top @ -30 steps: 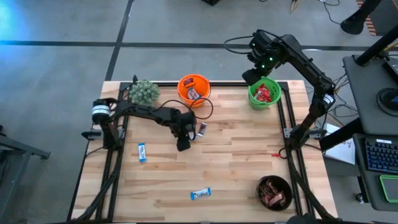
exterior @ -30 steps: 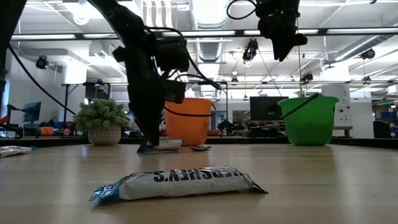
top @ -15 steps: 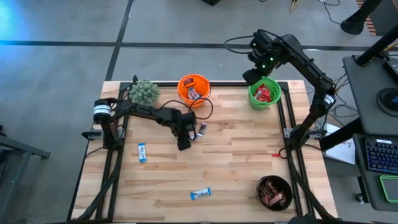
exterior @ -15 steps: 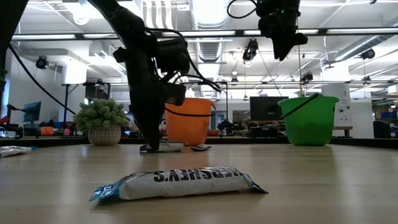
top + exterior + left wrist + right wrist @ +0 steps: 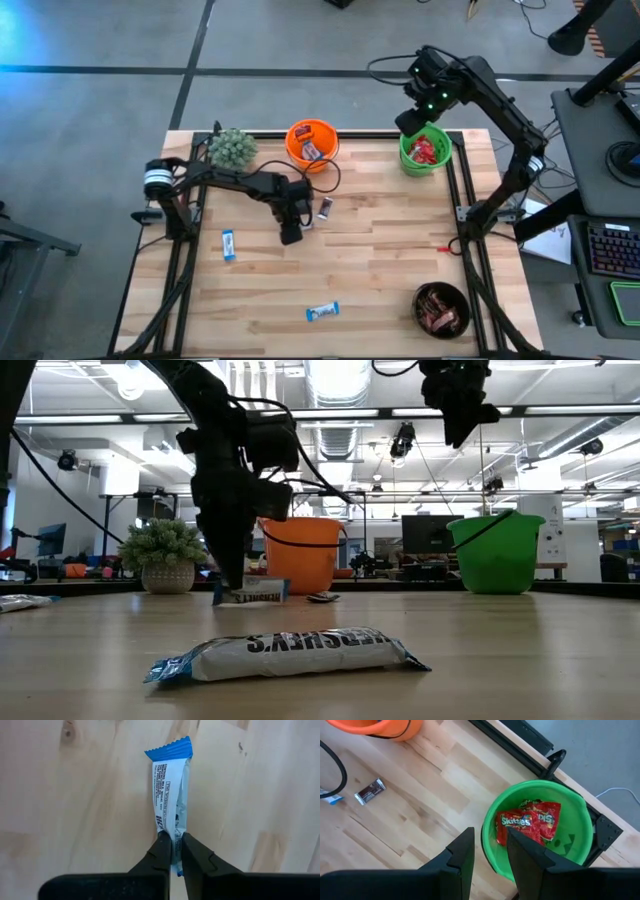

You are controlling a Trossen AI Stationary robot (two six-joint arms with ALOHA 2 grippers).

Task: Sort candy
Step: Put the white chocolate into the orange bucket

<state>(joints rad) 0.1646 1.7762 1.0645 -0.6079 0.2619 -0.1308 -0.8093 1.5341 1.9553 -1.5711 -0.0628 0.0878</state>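
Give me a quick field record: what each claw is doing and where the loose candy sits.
left claw: shut on a blue-and-white wrapped candy bar, mid-table
right claw: empty, jaws apart, above the green plastic bucket holding red candy packets
loose candy: two blue-and-white bars, one small dark bar

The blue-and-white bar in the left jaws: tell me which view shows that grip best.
The left wrist view: the left gripper is shut on one end of the blue-and-white bar, wrapper print readable. The low view shows the bar side-on, below the arm and still at table level. From the high view the arm hides it; the right wrist view shows only a blue tip.
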